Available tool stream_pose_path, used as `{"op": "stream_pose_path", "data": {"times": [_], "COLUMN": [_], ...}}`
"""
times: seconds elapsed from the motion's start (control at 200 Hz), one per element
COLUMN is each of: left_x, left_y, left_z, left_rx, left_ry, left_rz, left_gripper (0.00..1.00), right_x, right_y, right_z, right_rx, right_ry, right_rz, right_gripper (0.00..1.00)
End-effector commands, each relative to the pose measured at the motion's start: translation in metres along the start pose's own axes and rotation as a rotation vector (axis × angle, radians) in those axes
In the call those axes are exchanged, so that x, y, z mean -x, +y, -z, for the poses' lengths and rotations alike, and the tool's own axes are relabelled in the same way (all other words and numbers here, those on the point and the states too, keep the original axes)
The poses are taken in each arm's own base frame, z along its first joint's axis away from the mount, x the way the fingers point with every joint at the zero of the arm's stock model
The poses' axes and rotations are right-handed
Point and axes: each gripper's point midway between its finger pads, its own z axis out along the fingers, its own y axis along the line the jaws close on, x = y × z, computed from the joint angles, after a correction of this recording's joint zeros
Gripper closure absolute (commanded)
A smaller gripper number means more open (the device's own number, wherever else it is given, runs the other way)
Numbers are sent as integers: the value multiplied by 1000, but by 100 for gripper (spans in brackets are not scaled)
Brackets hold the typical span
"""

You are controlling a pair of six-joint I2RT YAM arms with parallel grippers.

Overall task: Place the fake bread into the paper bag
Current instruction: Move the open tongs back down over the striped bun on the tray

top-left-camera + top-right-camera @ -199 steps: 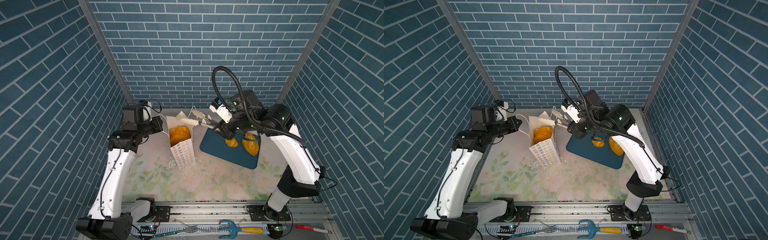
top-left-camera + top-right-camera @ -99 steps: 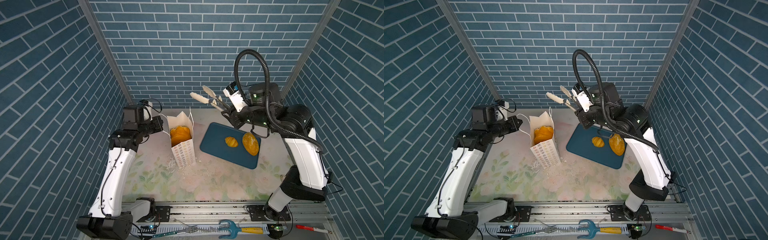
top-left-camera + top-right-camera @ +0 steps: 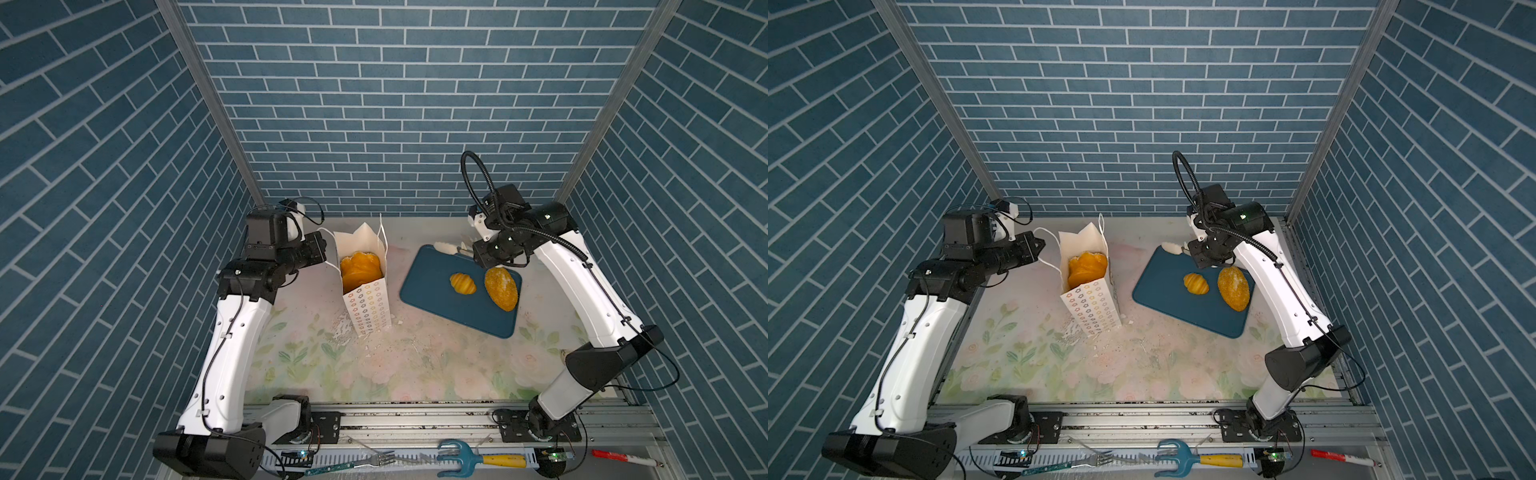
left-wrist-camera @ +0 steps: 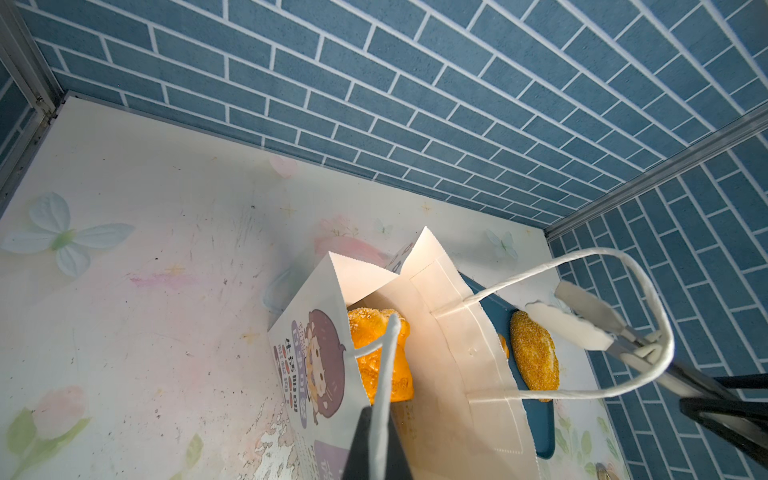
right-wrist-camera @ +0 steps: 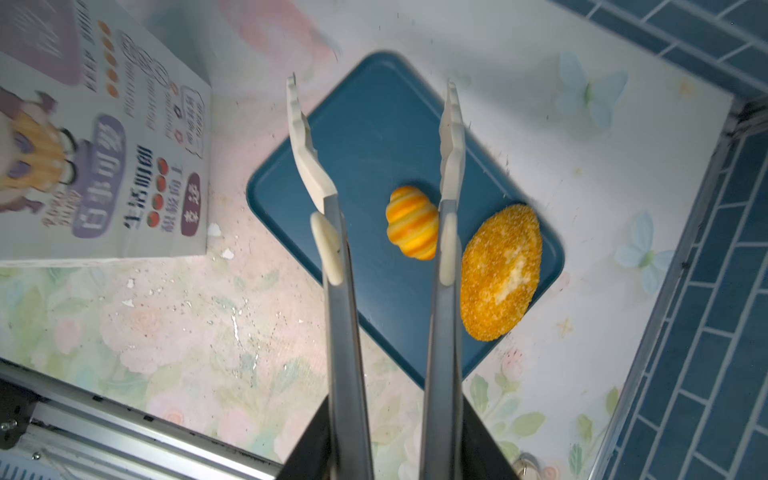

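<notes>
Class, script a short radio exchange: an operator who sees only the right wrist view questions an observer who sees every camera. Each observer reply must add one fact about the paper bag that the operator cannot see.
Operator: I see only the printed side of the paper bag past my tongs. Anything inside it?
Observer: Yes. In both top views golden bread shows in its open mouth.
Operator: Is anything holding the bag?
Observer: The left tool is shut on one cord handle, clear in the left wrist view.

Bright, even light; soft shadows
</notes>
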Motion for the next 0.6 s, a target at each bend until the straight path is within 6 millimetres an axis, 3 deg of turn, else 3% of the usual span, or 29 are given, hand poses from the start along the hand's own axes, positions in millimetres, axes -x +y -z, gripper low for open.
{"op": "stream_pose_path", "data": {"times": [0.0,0.24,0.595], "left_x": [5,6,6], "left_y": [-2,1,3], "left_z": [4,1,1], "left_rx": [-1,14,31], "left_ry": [-15,-4,1], "left_rz": [-16,-11,-3], "left_gripper": [100,100,100], "right_x": [-14,-34,-40], "right_y": [-5,-27,-25], "right_z": [-18,-68,-107], "right_rx": [39,27,88], "right_ry": [54,140,196], "right_rz": [1,-44,-17], "right_gripper": [58,58,57]}}
